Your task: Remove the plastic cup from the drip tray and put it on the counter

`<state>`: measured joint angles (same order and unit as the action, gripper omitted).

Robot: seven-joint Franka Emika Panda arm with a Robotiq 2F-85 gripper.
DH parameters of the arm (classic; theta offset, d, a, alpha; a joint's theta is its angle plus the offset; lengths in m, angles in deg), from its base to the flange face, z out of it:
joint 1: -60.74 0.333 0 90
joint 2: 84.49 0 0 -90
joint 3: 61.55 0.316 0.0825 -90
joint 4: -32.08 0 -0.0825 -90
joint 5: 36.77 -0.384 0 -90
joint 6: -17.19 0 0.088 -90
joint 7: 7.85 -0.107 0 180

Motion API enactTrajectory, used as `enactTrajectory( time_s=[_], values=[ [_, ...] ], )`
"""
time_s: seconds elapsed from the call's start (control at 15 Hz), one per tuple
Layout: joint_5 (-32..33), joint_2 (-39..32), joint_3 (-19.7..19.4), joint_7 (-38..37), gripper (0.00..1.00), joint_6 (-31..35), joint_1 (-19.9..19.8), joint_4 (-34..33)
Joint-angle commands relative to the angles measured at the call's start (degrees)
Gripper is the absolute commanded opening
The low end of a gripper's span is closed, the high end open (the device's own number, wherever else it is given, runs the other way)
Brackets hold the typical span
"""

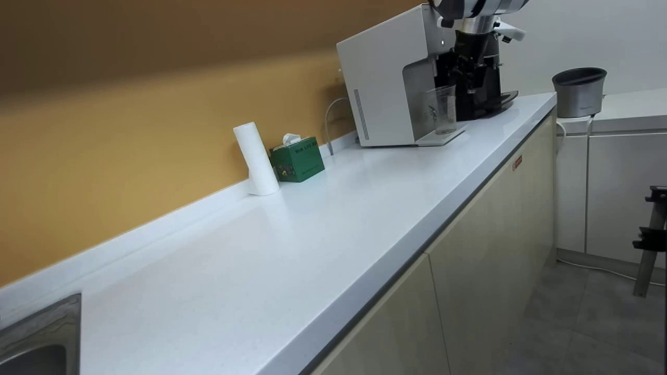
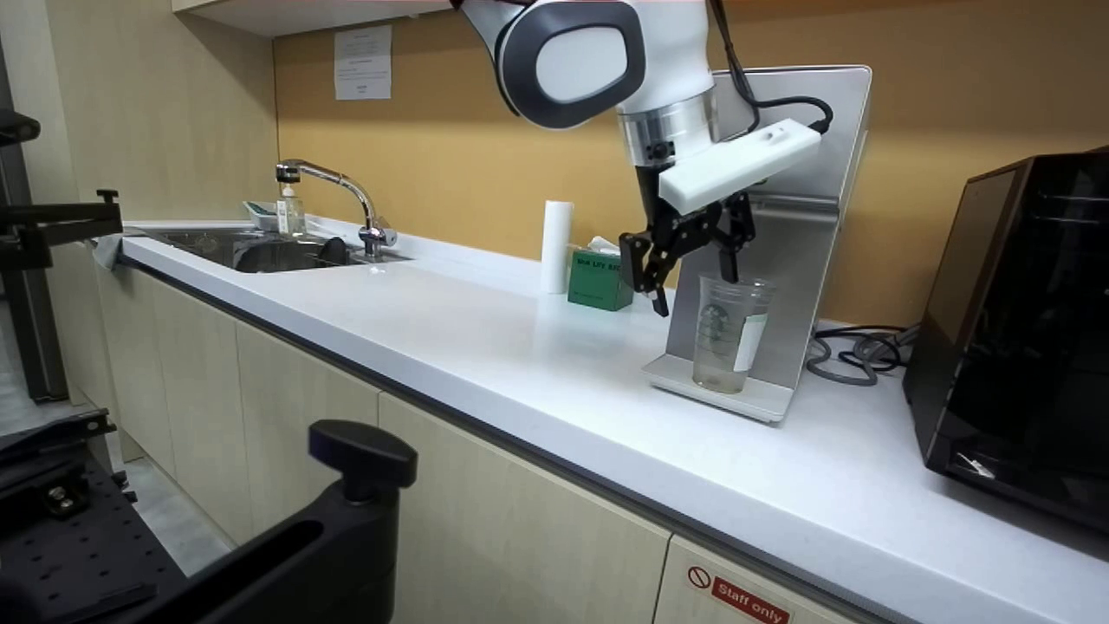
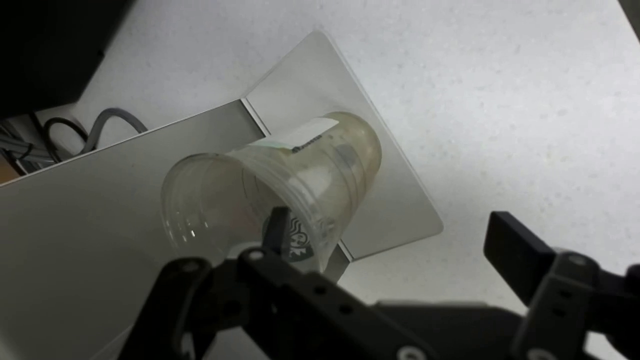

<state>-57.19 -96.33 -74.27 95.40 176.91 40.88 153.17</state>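
The clear plastic cup (image 1: 445, 112) (image 2: 721, 351) (image 3: 330, 165) stands upright on the drip tray (image 1: 436, 139) (image 2: 762, 400) (image 3: 395, 225) of the white machine. It has a white label and a dark printed logo. My gripper (image 2: 696, 290) (image 3: 395, 240) is open and tilted above the cup. One fingertip is at the cup's mouth; I cannot tell whether it dips inside the rim. The other finger is apart from the cup, out to its side over the white counter (image 1: 312, 234) (image 2: 485, 347) (image 3: 490, 125). In an exterior view the gripper (image 1: 471, 86) is dark against a black appliance.
The machine's tall panel (image 1: 388, 83) (image 2: 810, 251) rises right behind the cup. A black appliance (image 2: 1022, 347) and cables (image 2: 853, 355) are beside it. A green tissue box (image 1: 298, 160) (image 2: 599, 279) and white cylinder (image 1: 256, 159) (image 2: 556, 247) stand near the wall. A sink (image 2: 251, 250) is farther along.
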Motion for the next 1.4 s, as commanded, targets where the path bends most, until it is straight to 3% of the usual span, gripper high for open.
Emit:
enactTrajectory(
  time_s=[0.0,0.33,0.4,1.0,1.2,1.33],
  values=[
    [0.26,-1.59,0.23,-0.30,1.00,2.12,0.39,-0.87],
    [1.19,-2.87,0.11,-0.69,1.00,3.60,1.14,-1.32],
    [0.87,-2.86,0.33,-0.26,0.78,3.73,1.12,-1.36],
    [5.50,-1.59,-2.11,-2.30,0.17,4.80,2.82,-0.36],
    [8.88,-0.52,-3.96,-3.64,0.01,2.52,3.56,0.13],
    [16.63,0.67,-3.80,-8.04,0.00,-0.63,2.28,0.61]
  ],
)
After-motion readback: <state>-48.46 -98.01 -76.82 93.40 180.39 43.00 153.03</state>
